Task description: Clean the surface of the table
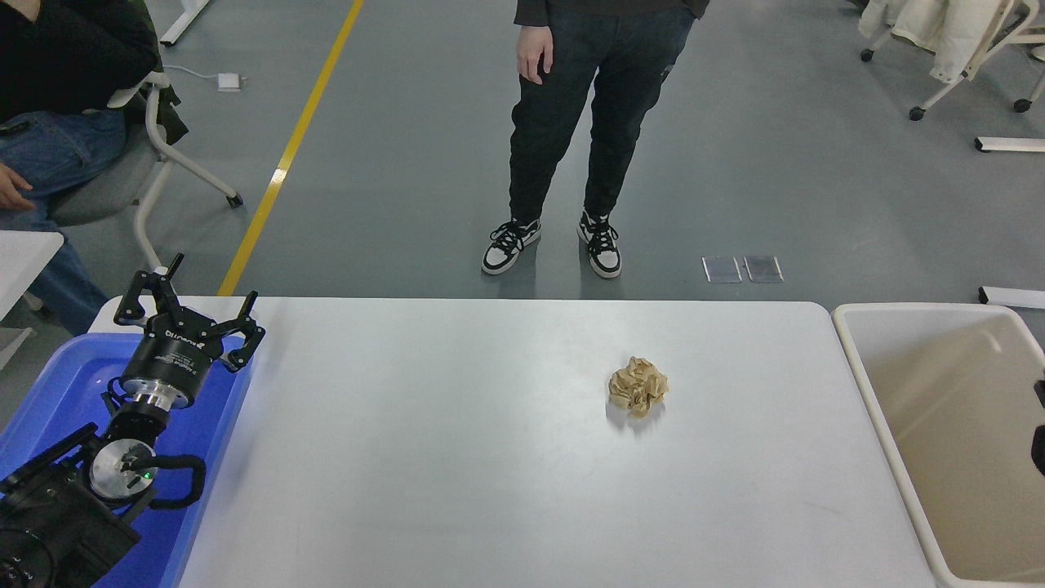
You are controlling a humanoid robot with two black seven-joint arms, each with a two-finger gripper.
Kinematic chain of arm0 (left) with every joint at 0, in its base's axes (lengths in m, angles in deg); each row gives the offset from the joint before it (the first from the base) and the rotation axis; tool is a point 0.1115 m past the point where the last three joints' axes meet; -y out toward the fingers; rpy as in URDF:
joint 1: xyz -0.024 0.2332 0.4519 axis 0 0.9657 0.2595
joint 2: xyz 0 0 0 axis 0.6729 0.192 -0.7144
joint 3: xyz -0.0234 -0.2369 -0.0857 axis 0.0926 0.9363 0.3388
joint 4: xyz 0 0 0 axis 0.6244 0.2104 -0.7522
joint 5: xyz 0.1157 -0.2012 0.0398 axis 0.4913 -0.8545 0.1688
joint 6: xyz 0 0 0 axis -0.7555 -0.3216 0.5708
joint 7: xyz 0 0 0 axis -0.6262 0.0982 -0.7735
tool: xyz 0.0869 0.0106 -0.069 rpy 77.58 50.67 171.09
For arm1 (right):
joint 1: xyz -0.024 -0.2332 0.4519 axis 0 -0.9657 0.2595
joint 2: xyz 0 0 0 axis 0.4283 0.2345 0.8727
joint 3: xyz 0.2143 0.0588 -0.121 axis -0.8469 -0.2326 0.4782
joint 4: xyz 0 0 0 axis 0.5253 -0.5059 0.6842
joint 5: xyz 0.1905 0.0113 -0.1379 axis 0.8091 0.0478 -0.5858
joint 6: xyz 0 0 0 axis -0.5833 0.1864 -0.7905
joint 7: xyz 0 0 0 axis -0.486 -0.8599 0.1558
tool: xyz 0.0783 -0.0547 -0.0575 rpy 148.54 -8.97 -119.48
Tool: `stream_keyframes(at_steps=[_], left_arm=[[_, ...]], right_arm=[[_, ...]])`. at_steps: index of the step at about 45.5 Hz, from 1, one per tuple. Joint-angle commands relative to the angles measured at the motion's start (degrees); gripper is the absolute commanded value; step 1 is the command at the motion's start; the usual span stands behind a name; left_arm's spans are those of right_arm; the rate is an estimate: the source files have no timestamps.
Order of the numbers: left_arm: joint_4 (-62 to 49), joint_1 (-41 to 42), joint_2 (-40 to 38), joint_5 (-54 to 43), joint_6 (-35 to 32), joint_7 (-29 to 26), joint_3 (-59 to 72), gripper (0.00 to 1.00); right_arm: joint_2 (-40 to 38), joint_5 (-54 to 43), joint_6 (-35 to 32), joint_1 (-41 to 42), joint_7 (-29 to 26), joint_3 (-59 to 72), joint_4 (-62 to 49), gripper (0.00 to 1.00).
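The white table surface [457, 465] fills the lower middle of the head view. A crumpled tan paper ball [638, 386] lies on it, right of centre. My left gripper [192, 306] is parked at the lower left, open and empty, over the far rim of the blue tub [57, 392]. Only a black sliver of my right arm [1039, 429] shows at the right edge, over the beige tub [939, 425]. Its gripper state cannot be made out.
The blue tub stands at the table's left end and the beige tub at its right end. A person in black trousers [588, 122] stands beyond the far edge. Another person sits on a chair [122, 171] at the far left.
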Motion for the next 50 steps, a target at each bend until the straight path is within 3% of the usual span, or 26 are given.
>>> stream_keyframes(at_steps=[1, 8, 16, 23, 50], left_arm=[[0.00, 0.00, 0.04, 0.00, 0.00, 0.00, 0.00, 1.00], [0.00, 0.00, -0.05, 0.00, 0.00, 0.00, 0.00, 1.00], [0.00, 0.00, 0.04, 0.00, 0.00, 0.00, 0.00, 1.00], [0.00, 0.00, -0.05, 0.00, 0.00, 0.00, 0.00, 1.00], [0.00, 0.00, 0.04, 0.00, 0.00, 0.00, 0.00, 1.00]], right_arm=[[-0.30, -0.37, -5.13, -6.83, 0.49, -13.06, 13.83, 1.00], [3.30, -5.37, -10.06, -8.86, 7.08, -13.42, 15.77, 1.00], [5.94, -5.99, -10.33, -8.69, 12.89, -11.40, 15.68, 1.00], [9.10, -5.99, -10.32, -8.25, 13.24, -9.91, 15.77, 1.00], [9.63, -5.99, -9.71, -7.46, 12.89, -7.27, 15.51, 1.00]])
